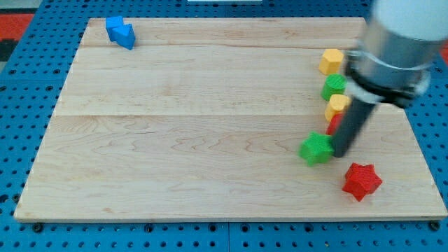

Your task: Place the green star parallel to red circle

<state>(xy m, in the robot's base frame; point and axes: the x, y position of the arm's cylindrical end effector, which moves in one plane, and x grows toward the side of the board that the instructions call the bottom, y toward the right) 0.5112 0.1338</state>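
Observation:
The green star (pixel 316 148) lies on the wooden board (pixel 175 140) at the view's right. My tip (pixel 341 153) touches the board just right of the green star, against its right side. The red circle (pixel 334 123) is mostly hidden behind the rod; only a small red edge shows just above the green star.
A yellow block (pixel 332 61), a green block (pixel 334 86) and another yellow block (pixel 338 105) stand in a column above the rod. A red star (pixel 362 180) lies lower right. A blue block (pixel 120 32) sits at the top left corner.

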